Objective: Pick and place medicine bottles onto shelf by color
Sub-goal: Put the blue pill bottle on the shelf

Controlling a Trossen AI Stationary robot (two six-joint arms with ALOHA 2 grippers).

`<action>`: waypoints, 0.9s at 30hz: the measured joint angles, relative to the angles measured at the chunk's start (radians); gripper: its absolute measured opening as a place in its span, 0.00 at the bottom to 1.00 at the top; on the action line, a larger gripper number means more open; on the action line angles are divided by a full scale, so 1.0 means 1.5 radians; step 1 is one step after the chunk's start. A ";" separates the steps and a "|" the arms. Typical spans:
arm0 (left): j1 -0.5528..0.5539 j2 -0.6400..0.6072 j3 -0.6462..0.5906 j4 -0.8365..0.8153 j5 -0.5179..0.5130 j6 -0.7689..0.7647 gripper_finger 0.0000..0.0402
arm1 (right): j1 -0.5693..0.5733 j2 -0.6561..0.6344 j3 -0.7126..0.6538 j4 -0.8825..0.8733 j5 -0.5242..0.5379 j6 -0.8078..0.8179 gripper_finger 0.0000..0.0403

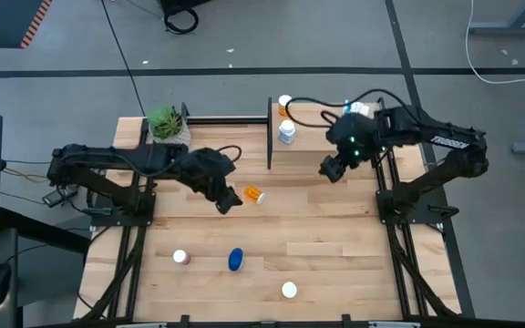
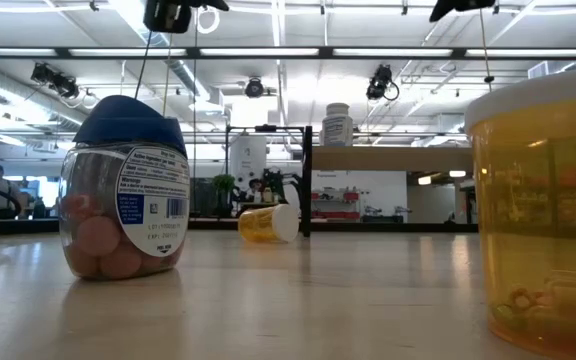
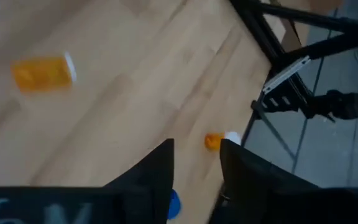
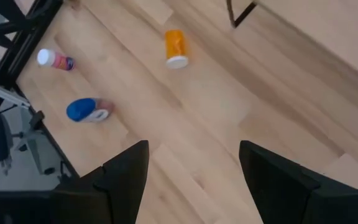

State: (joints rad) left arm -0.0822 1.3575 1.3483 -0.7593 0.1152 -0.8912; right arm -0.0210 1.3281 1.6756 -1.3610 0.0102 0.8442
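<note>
The orange bottle (image 1: pixel 254 194) lies on its side mid-table just beside your left gripper (image 1: pixel 227 202), whose fingers stand apart and empty; judge it light, rigid, slick and prone to rolling, so grasp it across the body, not the cap.

We see bright, even light from long ceiling lamps behind the blue bottle (image 2: pixel 124 190) in the low view; they glare white. The orange bottle (image 2: pixel 546 215) beside the lens is blurred and glows, with light passing through it. From above, the table (image 1: pixel 335 246) is evenly lit, with soft, short shadows. The left wrist view is smeared; its orange bottle (image 3: pixel 42 73) looks streaked.
</note>
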 joint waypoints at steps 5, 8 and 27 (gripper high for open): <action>-0.053 0.039 0.000 0.046 0.002 0.028 0.29 | 0.086 0.000 0.000 0.000 0.050 0.077 0.64; -0.070 0.059 0.000 0.081 0.005 0.055 0.29 | 0.140 0.000 0.000 0.000 0.058 0.131 0.64; -0.139 0.101 0.001 -0.144 -0.102 -0.205 0.83 | 0.448 0.063 0.000 0.000 0.159 0.539 0.64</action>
State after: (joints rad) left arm -0.2908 1.5084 1.3491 -0.9750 -0.0378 -1.1990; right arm 0.6503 1.4230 1.6756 -1.3617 0.2480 1.6527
